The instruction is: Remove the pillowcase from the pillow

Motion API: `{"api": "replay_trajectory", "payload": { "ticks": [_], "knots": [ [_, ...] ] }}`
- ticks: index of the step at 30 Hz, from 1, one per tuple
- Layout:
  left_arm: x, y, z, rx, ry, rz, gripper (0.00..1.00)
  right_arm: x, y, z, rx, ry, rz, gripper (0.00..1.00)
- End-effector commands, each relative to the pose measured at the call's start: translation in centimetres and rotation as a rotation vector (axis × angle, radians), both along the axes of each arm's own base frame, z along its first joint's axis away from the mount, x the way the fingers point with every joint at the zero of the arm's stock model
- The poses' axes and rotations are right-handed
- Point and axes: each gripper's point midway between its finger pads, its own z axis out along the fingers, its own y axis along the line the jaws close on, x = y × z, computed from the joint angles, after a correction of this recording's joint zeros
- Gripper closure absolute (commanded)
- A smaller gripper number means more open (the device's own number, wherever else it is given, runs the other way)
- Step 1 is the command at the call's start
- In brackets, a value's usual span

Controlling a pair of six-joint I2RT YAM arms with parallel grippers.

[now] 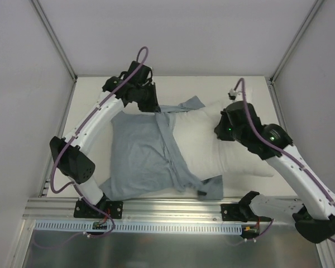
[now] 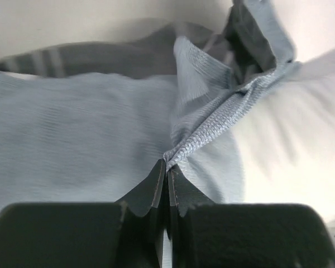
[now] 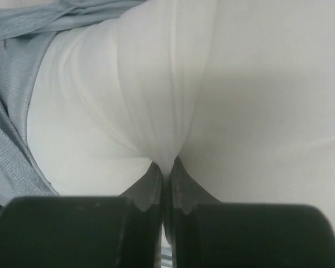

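Half the pillow (image 1: 207, 146) pokes rightward from the pillowcase (image 1: 137, 152), long axis left-right.

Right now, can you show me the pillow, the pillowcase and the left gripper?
pillow (image 1: 198, 142), top external view, bare white middle.
pillowcase (image 1: 137, 153), top external view, flat blue-grey part.
left gripper (image 2: 167, 166), left wrist view, between fingertips pinching the pillowcase.

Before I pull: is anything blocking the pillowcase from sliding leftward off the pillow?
Nothing visible does. The left pincer is shut on the pillowcase at its bunched hem, and the right pincer is shut on the bare pillow. Only the left arm curves along the cloth's left side.
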Motion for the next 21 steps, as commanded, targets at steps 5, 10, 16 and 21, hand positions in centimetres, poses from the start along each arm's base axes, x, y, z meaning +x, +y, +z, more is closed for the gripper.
{"api": "replay_trajectory", "payload": {
  "ticks": [5, 10, 16, 21],
  "knots": [
    [0.7, 8.4, 3.5, -0.071, -0.039, 0.173, 1.00, -3.6, -11.5, 5.1, -0.033, -0.203, -0.307, 0.99],
    [1.3, 8.6, 4.3, -0.122, -0.033, 0.180, 1.00, -4.2, -11.7, 2.8, -0.012, -0.136, -0.305, 0.99],
    [0.1, 5.7, 1.4, -0.090, 0.039, 0.077, 0.38, -3.1, -10.9, 1.9, -0.020, -0.103, -0.299, 0.99],
    [-2.5, 6.6, 3.5, -0.047, -0.068, 0.063, 0.01, -2.5, -11.1, 1.0, -0.040, -0.067, -0.301, 0.99]
  ]
}}
